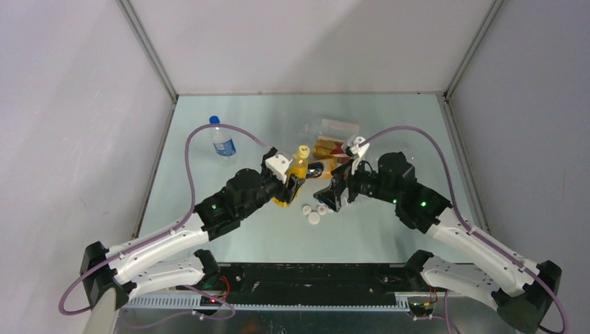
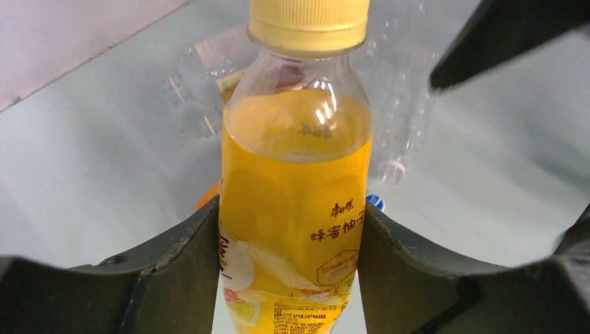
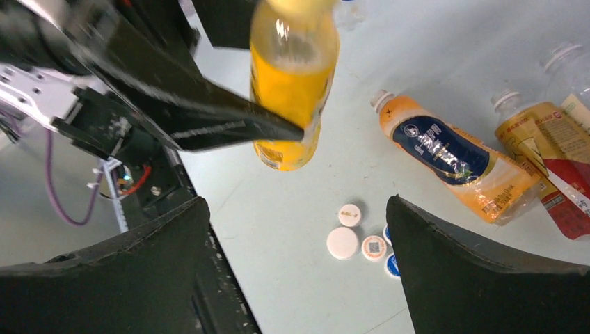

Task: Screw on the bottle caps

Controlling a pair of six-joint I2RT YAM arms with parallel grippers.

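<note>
My left gripper (image 2: 292, 261) is shut on an upright orange-yellow bottle (image 2: 296, 195), its fingers (image 2: 174, 271) pressed to both sides of the label. A yellow cap (image 2: 308, 21) sits on the neck. From above, this bottle (image 1: 299, 174) stands mid-table in the left gripper (image 1: 292, 182). My right gripper (image 1: 332, 193) hangs just right of it, apart from the bottle. It is open (image 3: 299, 257) with nothing between the fingers. Below it lie loose white bottle caps (image 3: 342, 243) and a blue cap (image 3: 393, 264).
A capless orange bottle with a dark-blue label (image 3: 445, 156) lies beside a gold-and-red one (image 3: 549, 160). Clear bottles (image 1: 339, 129) lie in the pile behind. A capped clear bottle with a blue label (image 1: 222, 142) stands at the back left.
</note>
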